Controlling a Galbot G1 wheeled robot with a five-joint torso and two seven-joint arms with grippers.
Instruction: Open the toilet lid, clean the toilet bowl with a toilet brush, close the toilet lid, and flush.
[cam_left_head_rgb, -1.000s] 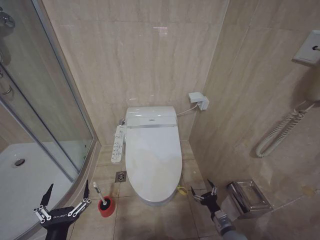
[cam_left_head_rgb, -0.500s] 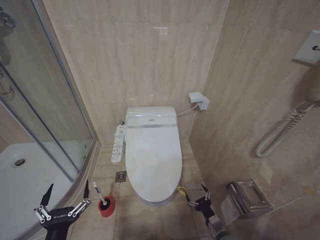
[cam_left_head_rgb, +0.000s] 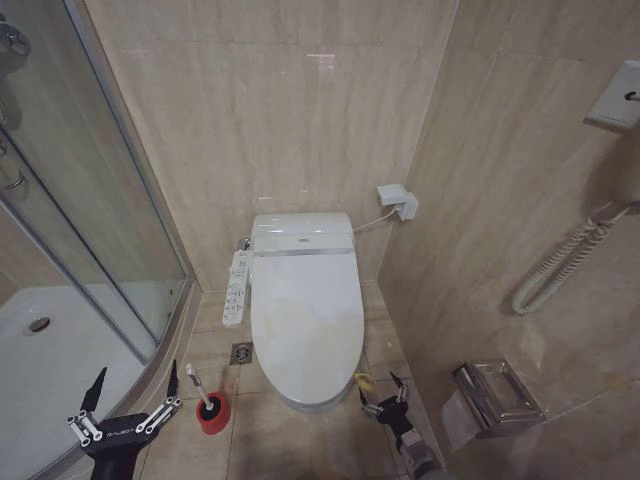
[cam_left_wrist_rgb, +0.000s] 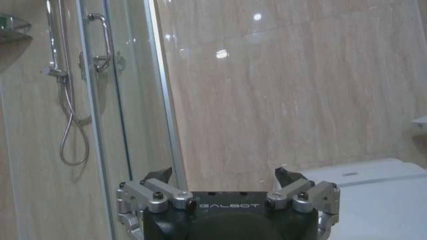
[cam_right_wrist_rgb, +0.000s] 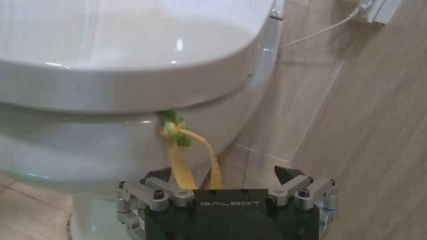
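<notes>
Moved leftward, right gripper (cam_left_head_rgb: 384, 399), fingers apart, nears closed toilet lid (cam_left_head_rgb: 305, 315) lying lengthwise toward the robot.

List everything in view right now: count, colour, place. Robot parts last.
toilet lid: 1, white, shut over the toilet against the back wall
band: 1, green-yellow loop, hanging from the lid's front edge on the robot's right
toilet brush: 1, white handle, standing in its holder
brush holder: 1, red, on the floor left of the toilet
button panel: 1, white, along the toilet's left side
floor drain: 1, metal, beside the toilet
shower tray: 1, white, far left
paper holder: 1, chrome, right wall
left gripper: open, low left by the shower
right gripper: open, just below the band
</notes>
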